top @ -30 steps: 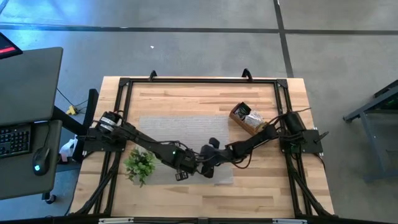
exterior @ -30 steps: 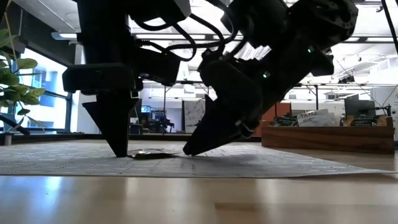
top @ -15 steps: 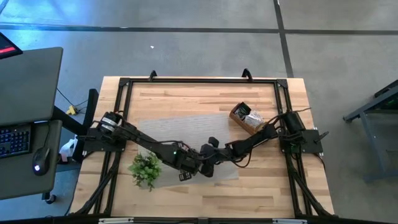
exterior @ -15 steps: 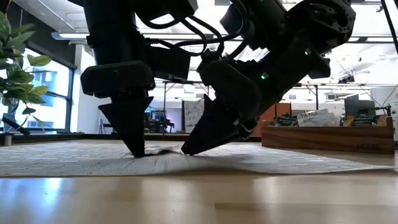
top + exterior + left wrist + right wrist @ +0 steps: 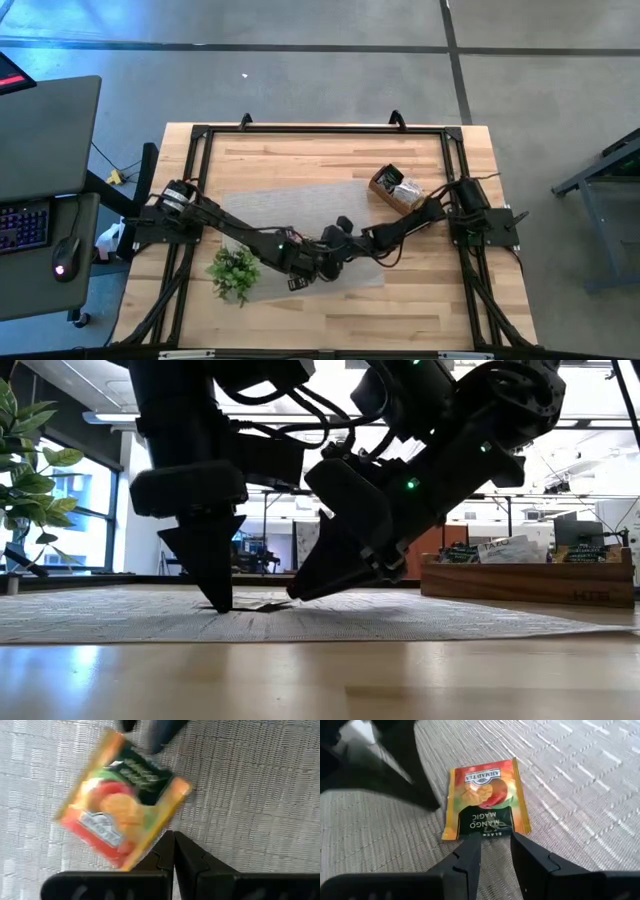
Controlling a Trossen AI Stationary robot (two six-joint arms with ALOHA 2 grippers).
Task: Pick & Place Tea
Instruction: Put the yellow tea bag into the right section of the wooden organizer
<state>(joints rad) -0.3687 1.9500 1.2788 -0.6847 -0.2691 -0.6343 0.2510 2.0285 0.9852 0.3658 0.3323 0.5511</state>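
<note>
One tea sachet [image 5: 485, 800], orange with a black end, lies flat on the grey woven mat [image 5: 300, 205] near the table's middle. It also shows in the left wrist view [image 5: 120, 805] and as a thin sliver in the low view [image 5: 262, 603]. My left gripper [image 5: 173, 840] is shut and points steeply down at one side edge of the sachet. My right gripper [image 5: 492, 845] slants down from the table's right. It is open, with its two fingertips at the sachet's black end and only mat between them. My left gripper presses its shut fingertips [image 5: 222, 605] down on the mat, right against the sachet's side edge [image 5: 152, 840]. The fingers come from above, pointing almost straight down. The sachet lies flat on the mat beside them. My right gripper's fingertips [image 5: 470, 842] stand at the edge of the sachet's black end [image 5: 487, 832]; whether they touch it I cannot tell.
A green plant sprig [image 5: 235, 272] stands on the mat's near left corner. A wooden box [image 5: 395, 188] with more sachets sits at the far right, seen also in the low view [image 5: 525, 575]. Black frame rails [image 5: 320, 128] run along the table's edges.
The mat has turned a little on the table, and the plant on it has shifted toward the right and the near edge. My left gripper's tip has gone toward my right gripper and stayed shut on the mat. The sachet lies between the two tips.
</note>
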